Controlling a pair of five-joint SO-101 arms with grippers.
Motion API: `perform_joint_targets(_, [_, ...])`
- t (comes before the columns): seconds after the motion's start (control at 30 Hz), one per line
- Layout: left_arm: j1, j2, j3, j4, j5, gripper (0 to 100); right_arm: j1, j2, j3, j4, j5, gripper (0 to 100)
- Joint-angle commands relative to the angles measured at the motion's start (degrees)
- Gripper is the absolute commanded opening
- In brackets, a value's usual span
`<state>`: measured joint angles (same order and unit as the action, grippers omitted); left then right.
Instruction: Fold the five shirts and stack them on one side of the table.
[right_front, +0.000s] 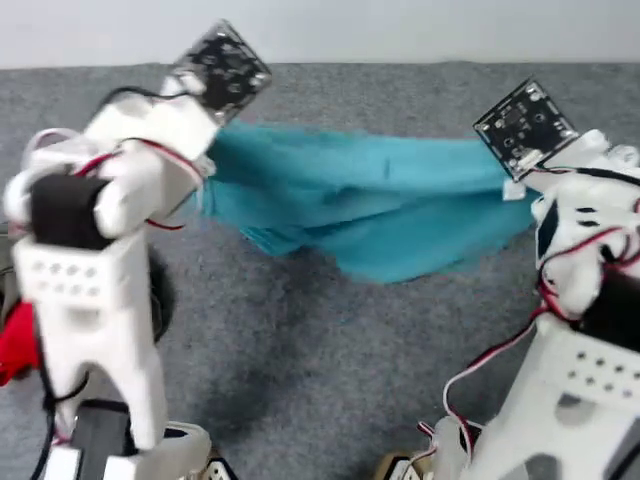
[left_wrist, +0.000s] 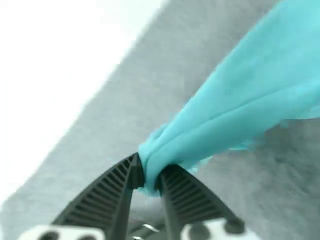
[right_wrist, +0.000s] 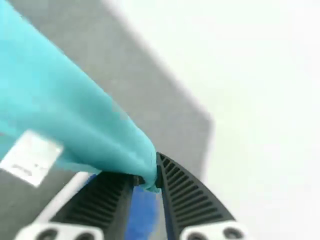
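A teal shirt (right_front: 370, 205) hangs stretched between two arms above a grey tabletop (right_front: 320, 360). The left pincer (left_wrist: 148, 180) is clamped on one bunched end and the right pincer (right_wrist: 145, 181) on the other. The shirt's long axis runs straight from pincer to pincer, its lower edge sagging toward the tabletop. Laying it flat likely needs both arms lowering together.
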<state>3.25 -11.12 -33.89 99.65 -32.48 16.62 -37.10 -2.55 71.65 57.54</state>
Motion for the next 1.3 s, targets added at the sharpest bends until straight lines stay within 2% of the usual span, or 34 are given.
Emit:
perform_joint_targets(0.0, [-2.3, -4.0, -6.7, -2.3, 0.4, 1, -0.2, -4.0, -1.0, -8.0, -0.6, 1.0])
perform_joint_targets(0.2, [-2.1, -5.5, -17.5, -7.1, 0.1, 1, -0.2, -8.6, -1.0, -17.6, -0.6, 1.0])
perform_joint_targets(0.4, [-1.9, -6.0, -29.9, -9.3, -0.1, 1, 0.2, -14.8, -1.0, -19.3, -0.4, 1.0])
perform_joint_targets(0.57, [-1.9, -6.0, -40.6, -4.5, -5.6, 1, 0.2, -20.7, -0.9, -18.8, -0.2, 1.0])
perform_joint_targets(0.67, [-2.1, -6.0, -46.0, 1.3, -5.7, 1, 2.7, -23.6, -0.7, -17.7, -0.2, 1.0])
perform_joint_targets(0.77, [-3.4, -8.3, -46.5, 1.0, -6.0, 1, 5.1, -25.7, -0.7, -13.8, -0.1, 1.0])
perform_joint_targets(0.97, [-4.6, -18.1, -31.4, 1.1, -5.6, 1, 5.5, -30.0, -0.6, -3.2, 5.5, 1.0])
perform_joint_targets(1.1, [-4.5, -28.0, -13.8, 1.0, -5.9, 1, 5.5, -31.8, -0.5, 1.1, 7.2, 1.0])
perform_joint_targets(1.27, [-4.5, -38.2, 7.9, 0.7, -6.0, 1, 5.4, -31.7, -0.4, 12.1, 9.7, 1.0])
